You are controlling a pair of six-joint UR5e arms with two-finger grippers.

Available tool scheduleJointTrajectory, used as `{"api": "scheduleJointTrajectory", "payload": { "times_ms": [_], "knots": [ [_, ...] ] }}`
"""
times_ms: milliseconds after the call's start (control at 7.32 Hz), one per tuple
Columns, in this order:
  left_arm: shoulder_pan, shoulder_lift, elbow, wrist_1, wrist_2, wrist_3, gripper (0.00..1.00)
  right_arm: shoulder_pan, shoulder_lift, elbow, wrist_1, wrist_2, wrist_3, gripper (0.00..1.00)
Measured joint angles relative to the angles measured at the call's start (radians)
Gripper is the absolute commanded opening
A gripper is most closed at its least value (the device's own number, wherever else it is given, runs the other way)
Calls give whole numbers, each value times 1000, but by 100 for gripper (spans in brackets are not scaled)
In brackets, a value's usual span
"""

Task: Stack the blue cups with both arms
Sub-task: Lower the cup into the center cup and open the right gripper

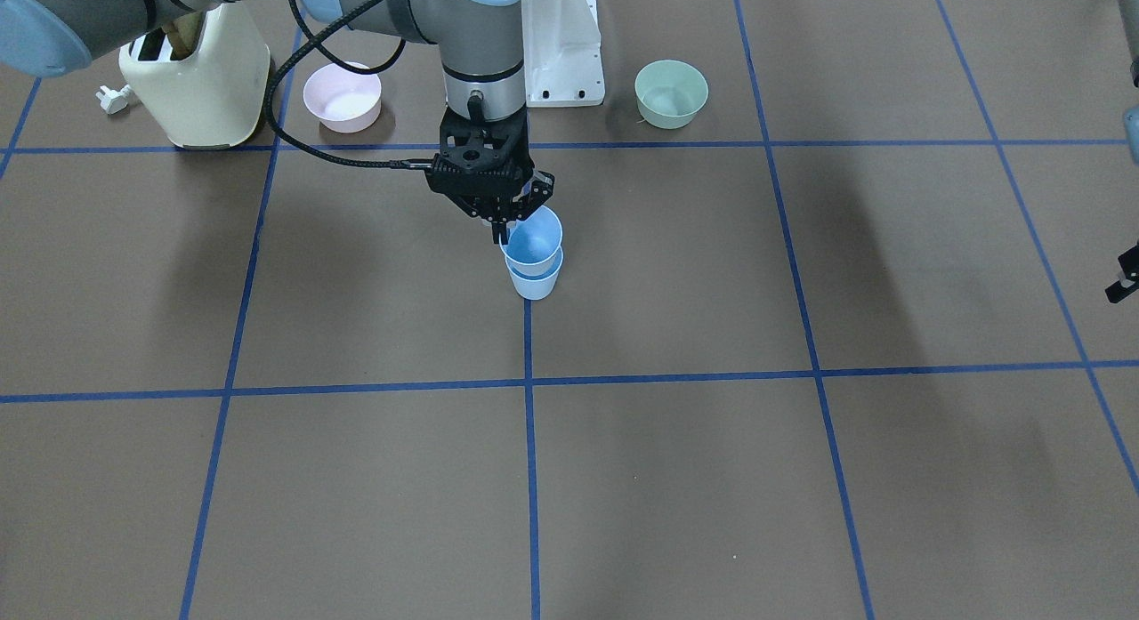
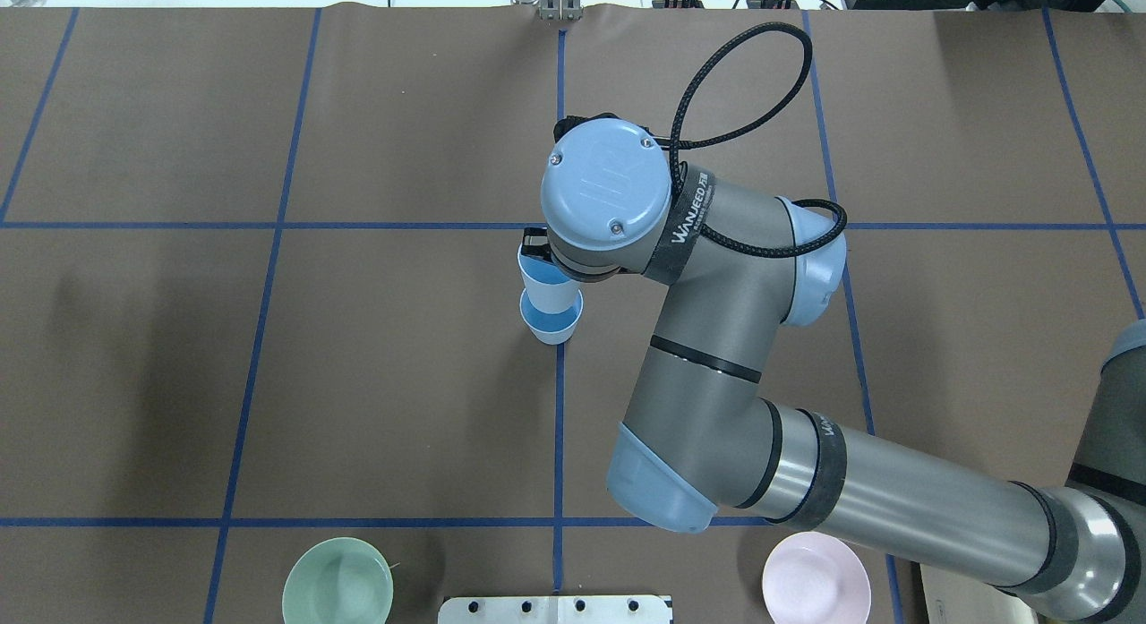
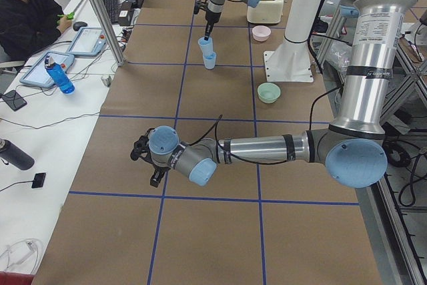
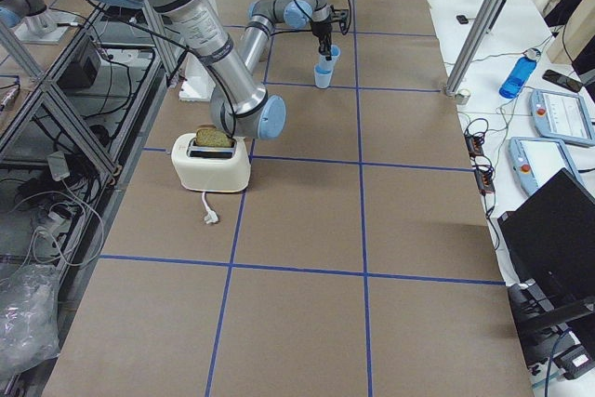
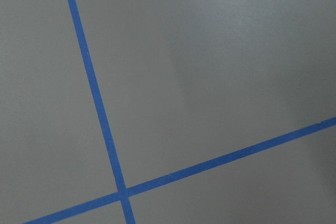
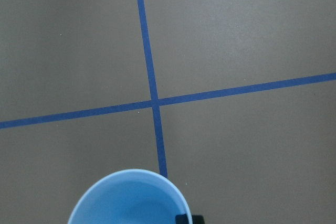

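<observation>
In front of the white pedestal base (image 1: pixel 562 51), the right gripper (image 1: pixel 511 225) pinches the rim of the upper blue cup (image 1: pixel 535 243), which is held above the lower blue cup (image 1: pixel 536 285). Well away from that base, the left gripper (image 3: pixel 155 175) hangs low over the table; whether it is parted or closed, I cannot tell.

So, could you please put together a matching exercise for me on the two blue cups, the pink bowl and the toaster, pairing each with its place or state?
Things:
1. upper blue cup
2. lower blue cup
3. pink bowl
4. toaster

Places or states:
A. holds a slice of bread
B. stands on a blue tape line
C. held at its rim by the right gripper
D. sits between the toaster and the white pedestal

Pairs: 1-C, 2-B, 3-D, 4-A.
</observation>
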Motion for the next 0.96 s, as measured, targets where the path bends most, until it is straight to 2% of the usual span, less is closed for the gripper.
{"api": "scheduleJointTrajectory", "payload": {
  "times_ms": [547,683,957],
  "knots": [
    [1,0,0,0,0,0,98,-18,-9,-1,3,-13,7,0],
    [1,0,0,0,-1,-1,98,-18,-9,-1,8,-14,11,99],
    [1,0,0,1,-3,-1,98,-19,-14,-1,29,-26,20,100]
  ]
}}
